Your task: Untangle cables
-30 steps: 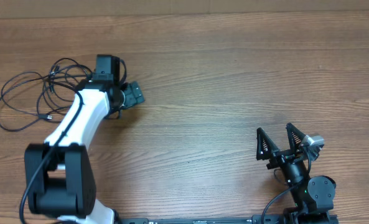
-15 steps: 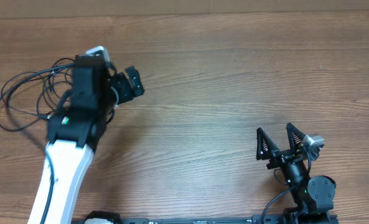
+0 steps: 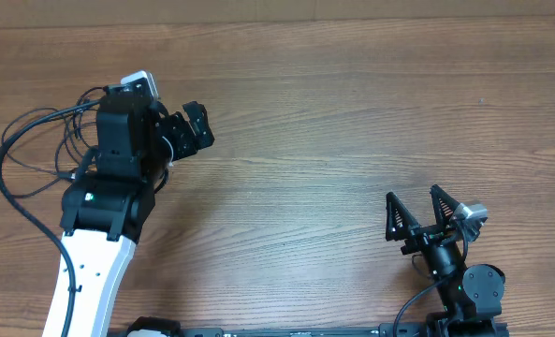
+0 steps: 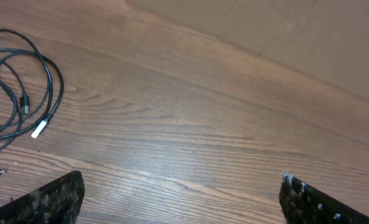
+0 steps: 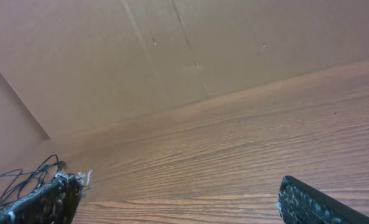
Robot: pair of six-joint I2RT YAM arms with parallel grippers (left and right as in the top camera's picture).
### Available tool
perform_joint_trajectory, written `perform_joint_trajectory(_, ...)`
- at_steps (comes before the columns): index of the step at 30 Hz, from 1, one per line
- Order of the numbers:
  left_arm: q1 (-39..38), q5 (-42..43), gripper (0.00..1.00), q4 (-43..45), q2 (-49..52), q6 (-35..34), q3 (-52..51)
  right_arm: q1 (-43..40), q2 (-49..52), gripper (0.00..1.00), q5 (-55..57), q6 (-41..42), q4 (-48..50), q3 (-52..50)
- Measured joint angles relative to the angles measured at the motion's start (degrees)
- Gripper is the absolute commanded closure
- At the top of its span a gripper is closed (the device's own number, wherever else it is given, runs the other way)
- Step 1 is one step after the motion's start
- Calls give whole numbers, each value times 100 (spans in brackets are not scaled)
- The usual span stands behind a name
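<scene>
The cables [image 3: 29, 150] are thin black cords in tangled loose loops at the table's far left. In the left wrist view the cables [image 4: 22, 87] lie at the left edge, and one silver-tipped plug [image 4: 40, 129] points down and to the left. My left gripper [image 3: 195, 131] hovers open to the right of the loops, holding nothing; in its own view the left gripper [image 4: 181, 193] has bare wood between its fingers. My right gripper [image 3: 417, 211] stands open at the front right, far from the cords. The right gripper [image 5: 178, 196] faces the back wall.
The wooden table [image 3: 352, 112] stretches between the two arms. A brown cardboard wall [image 5: 172, 56] stands along the back edge. The left arm's white link [image 3: 90, 271] reaches in from the front left and its black wrist hides part of the cords.
The left arm has swung its links round and its wrist now sits further left, over the loops' right edge; its gripper stays open near the same spot. The right arm has not moved.
</scene>
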Motion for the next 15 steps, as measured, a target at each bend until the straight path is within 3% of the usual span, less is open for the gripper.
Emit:
perform_joint_trajectory(9, -50, 2, 0, -103, 83, 0, -304, 2, 0, 0, -2, 0, -2, 0)
perform_joint_trajectory(15, -234, 2, 0, 365, -780, 0, -1333, 2, -4, 0, -2, 0, 0, 0)
